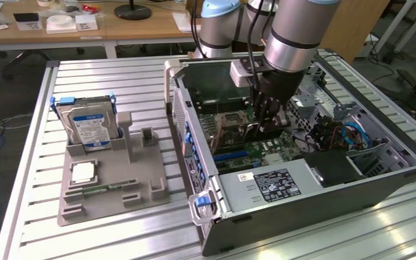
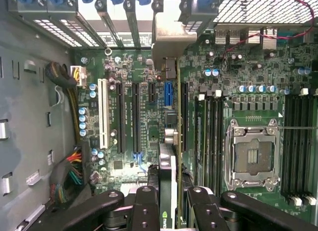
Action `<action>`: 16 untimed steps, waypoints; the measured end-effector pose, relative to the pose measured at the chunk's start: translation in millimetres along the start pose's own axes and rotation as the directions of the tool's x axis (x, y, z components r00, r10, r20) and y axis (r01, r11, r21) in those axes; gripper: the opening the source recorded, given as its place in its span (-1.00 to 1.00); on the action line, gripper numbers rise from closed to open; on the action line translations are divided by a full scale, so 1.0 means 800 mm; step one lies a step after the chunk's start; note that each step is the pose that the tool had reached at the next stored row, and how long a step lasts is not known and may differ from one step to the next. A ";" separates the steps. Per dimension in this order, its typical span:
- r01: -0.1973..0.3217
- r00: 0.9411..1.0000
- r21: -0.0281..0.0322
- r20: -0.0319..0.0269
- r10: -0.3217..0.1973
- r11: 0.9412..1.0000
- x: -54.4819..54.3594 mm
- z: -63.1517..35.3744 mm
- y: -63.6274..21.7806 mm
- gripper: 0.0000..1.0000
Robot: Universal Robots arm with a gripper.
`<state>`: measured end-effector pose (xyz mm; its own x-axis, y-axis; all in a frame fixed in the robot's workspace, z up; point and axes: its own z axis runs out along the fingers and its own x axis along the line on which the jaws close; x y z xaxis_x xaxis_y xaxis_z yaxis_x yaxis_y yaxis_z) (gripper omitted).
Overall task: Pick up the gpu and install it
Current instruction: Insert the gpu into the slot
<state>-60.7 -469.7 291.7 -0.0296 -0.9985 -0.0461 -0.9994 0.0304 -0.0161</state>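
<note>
The gpu (image 2: 169, 141) shows edge-on in the wrist view, a thin dark card with its silver end bracket (image 2: 171, 35) toward the case's rear slot openings. My gripper (image 2: 172, 211) is shut on it, one black finger (image 2: 145, 206) on each side. The card hangs above the motherboard's expansion slots (image 2: 134, 116), close beside the short blue slot (image 2: 168, 94); I cannot tell whether it touches a slot. In the exterior view the gripper (image 1: 268, 122) reaches down into the open computer case (image 1: 302, 200), over the green motherboard (image 1: 255, 149).
On the exterior view's left, a grey holder tray (image 1: 110, 187) on the slatted table carries an upright silver hard drive with a blue label (image 1: 89, 127) and a narrow green memory stick (image 1: 110, 188). Inside the case are the CPU socket (image 2: 253, 156), a power supply (image 1: 280, 184) and cable bundles (image 2: 69, 176).
</note>
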 end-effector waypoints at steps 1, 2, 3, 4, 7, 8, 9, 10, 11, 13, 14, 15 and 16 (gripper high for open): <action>0.000 1.000 0.000 0.000 0.000 1.000 0.000 0.001 0.001 -0.46; 0.000 1.000 0.000 0.000 0.000 1.000 0.000 0.003 0.001 -0.46; 0.000 1.000 0.000 0.000 0.000 1.000 0.000 0.004 0.002 -0.46; 0.000 1.000 0.000 0.000 0.000 1.000 0.000 0.004 0.002 -0.46; 0.000 1.000 0.000 0.000 0.000 1.000 0.000 0.004 0.002 -0.46; 0.000 1.000 0.000 0.000 0.000 1.000 0.000 0.004 0.002 -0.46; 0.000 1.000 0.000 0.000 0.000 1.000 0.000 0.005 0.004 -0.46; 0.000 1.000 0.000 0.000 0.000 1.000 0.000 0.005 0.005 -0.46; 0.000 1.000 0.000 0.000 0.000 1.000 0.000 0.005 0.007 -0.46; 0.000 1.000 0.000 0.000 0.000 1.000 0.000 0.007 0.008 -0.46; 0.000 1.000 0.000 0.000 0.000 1.000 0.001 0.008 0.008 -0.46; 0.000 1.000 0.000 0.000 0.000 1.000 0.001 0.010 0.009 -0.46; 0.000 1.000 0.000 0.000 0.000 1.000 0.001 0.012 0.009 -0.46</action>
<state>-67.6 -469.7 282.0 -0.0295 -0.9985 -0.0463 -0.9994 0.0302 -0.0161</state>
